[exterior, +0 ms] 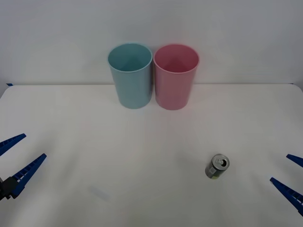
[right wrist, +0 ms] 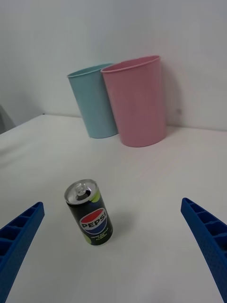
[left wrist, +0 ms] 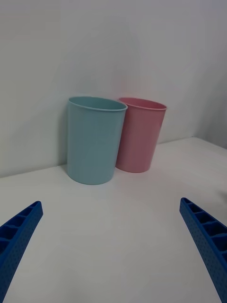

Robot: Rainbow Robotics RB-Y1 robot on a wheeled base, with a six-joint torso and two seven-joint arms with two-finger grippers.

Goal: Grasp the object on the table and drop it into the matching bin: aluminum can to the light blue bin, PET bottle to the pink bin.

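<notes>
1. Aluminum can [exterior: 217, 167], small and dark grey, upright on the table [exterior: 142, 156], toward the right of the near half; silver pull-tab top facing up, yellow-green band at the base.
2. From the right wrist view: same aluminum can [right wrist: 88, 211] with a Pepsi logo on its side, standing on the white surface between the two blue ribbed fingers [right wrist: 16, 241], nearer to one of them, touching neither.
3. Light blue bin [exterior: 130, 75] and pink bin [exterior: 175, 76] upright at the far edge of the table, against the wall, side by side, just beside each other or touching; blue one to the left, pink one to the right.
4. Both bins well apart from the can, beyond it.
5. Left gripper [exterior: 13, 158] raised at the near left corner of the table, fingers spread wide, holding nothing.
6. Right gripper [exterior: 289, 174] raised at the near right edge, fingers likewise spread wide and holding nothing, near the can but clear of it.
7. From the left wrist view: light blue bin [left wrist: 93, 139] in front, pink bin [left wrist: 139, 135] partly behind it, bare table [left wrist: 113, 236] between the wide-set fingers [left wrist: 19, 232].
</notes>
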